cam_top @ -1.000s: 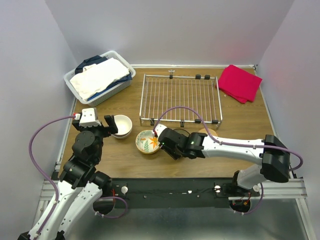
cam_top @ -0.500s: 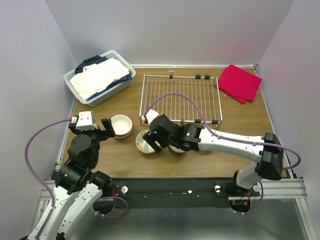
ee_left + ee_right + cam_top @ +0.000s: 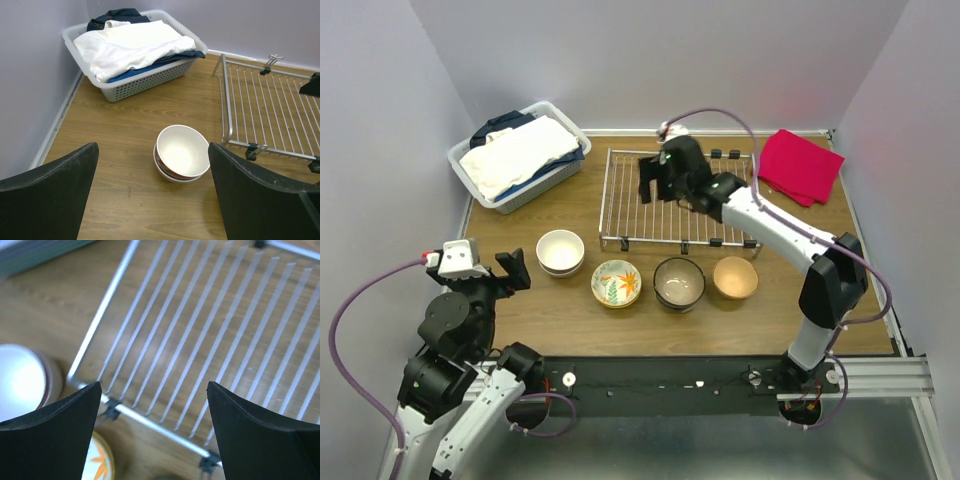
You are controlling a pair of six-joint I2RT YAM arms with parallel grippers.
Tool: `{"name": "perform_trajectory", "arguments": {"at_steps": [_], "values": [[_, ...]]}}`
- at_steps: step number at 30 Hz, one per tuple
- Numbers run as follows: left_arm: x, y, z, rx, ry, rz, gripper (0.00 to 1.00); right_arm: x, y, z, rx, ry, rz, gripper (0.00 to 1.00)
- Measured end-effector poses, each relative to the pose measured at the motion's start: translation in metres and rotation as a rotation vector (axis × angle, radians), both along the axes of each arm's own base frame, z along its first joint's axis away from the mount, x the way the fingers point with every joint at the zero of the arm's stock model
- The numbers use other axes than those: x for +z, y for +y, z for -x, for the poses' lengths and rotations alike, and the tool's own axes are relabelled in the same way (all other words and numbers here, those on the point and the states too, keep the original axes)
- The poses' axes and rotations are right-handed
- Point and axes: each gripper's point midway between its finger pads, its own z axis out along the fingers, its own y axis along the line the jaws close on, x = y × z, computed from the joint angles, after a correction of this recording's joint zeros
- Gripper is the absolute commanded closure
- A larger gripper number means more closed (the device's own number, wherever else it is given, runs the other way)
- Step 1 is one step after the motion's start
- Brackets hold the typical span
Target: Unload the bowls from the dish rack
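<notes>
The silver wire dish rack [image 3: 712, 212] lies at the middle back with nothing on its bars. Four lots of bowls stand in a row in front of it: a white bowl stacked on others [image 3: 561, 251], a floral bowl [image 3: 616, 283], a dark bowl [image 3: 679, 283] and a beige bowl [image 3: 735, 277]. My right gripper [image 3: 658, 187] hovers open over the rack's left half; its wrist view looks down on the rack bars [image 3: 200, 335], with the white bowl [image 3: 22, 377] and floral bowl [image 3: 97, 462] at the edge. My left gripper [image 3: 505, 276] is open and empty, near-left of the white stack [image 3: 182, 159].
A white laundry basket [image 3: 517, 152] with folded cloth sits at the back left, also in the left wrist view as the basket [image 3: 135, 50]. A red cloth [image 3: 800, 165] lies at the back right. Grey walls close in the left, right and back.
My right gripper opened, let go of the dark bowl and swung back over the rack. My left arm pulled back toward the near-left, away from the white stack.
</notes>
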Motion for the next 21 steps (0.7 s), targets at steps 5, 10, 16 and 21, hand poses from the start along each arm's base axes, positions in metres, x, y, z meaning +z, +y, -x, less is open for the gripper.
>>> {"name": "perform_trajectory", "arguments": {"at_steps": [5,10,16,21], "values": [[0.018,0.006,0.013,0.001,-0.022,0.025,0.01,0.012,-0.101,-0.048,-0.263,0.005,-0.096,0.04],[0.026,0.011,0.023,0.003,-0.027,0.043,0.01,0.052,-0.228,-0.032,-0.534,-0.084,-0.159,0.0],[0.025,0.018,0.036,0.009,-0.028,0.061,0.01,0.149,-0.289,0.059,-0.639,-0.378,-0.251,0.0],[0.03,0.029,0.046,0.051,-0.038,0.1,0.01,0.171,-0.321,0.127,-0.683,-0.518,-0.293,0.0]]}}
